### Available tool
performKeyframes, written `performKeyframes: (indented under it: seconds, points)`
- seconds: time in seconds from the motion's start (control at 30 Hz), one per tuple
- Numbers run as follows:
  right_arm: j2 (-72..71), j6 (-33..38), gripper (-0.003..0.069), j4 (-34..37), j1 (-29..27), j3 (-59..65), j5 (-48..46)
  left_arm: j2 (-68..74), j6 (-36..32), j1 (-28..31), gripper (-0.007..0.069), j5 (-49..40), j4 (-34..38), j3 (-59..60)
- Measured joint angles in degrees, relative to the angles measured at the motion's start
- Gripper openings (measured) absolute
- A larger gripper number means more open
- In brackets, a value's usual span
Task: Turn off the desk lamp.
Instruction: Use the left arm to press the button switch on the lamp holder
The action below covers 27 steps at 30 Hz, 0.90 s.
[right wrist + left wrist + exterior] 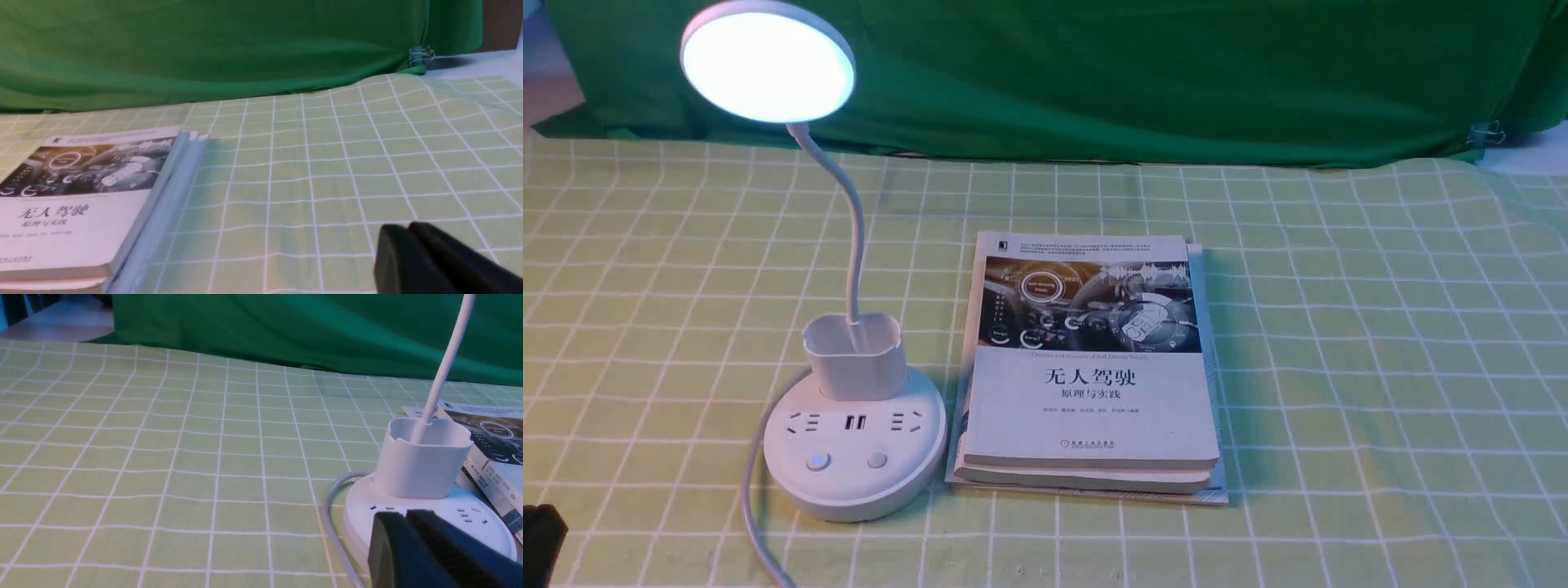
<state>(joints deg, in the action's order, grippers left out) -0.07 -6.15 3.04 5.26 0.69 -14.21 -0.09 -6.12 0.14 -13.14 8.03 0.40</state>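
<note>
Sat at the approach step, with left fingers (449, 555) pressed together, empty, the lit desk lamp (854, 457) just ahead on the counter (1339, 327); right fingers (433, 261) likewise closed. Likely needed next: a downward press on its glowing button (817, 461).

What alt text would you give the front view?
A white desk lamp, its round head lit, stands at left on a green checked tablecloth, its cord trailing toward the camera. A stack of books lies just right of its base, with a green backdrop behind.
</note>
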Motion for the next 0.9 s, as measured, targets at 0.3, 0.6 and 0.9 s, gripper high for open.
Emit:
performKeyframes:
  seconds: [0.3,0.6,0.9]
  points:
    - [0.00,-0.05,0.0029,0.00,0.00,0.00,0.00,0.00,0.00,0.00,0.0006,0.00,0.00,0.00]
    - [0.00,-0.05,0.0029,0.00,0.00,0.00,0.00,0.00,9.16,0.00,0.0006,13.14,10.25,0.05]
    - [0.00,0.00,0.0029,0.00,0.00,0.00,-0.10,0.14,17.22,0.00,0.0006,18.98,15.86,-0.17]
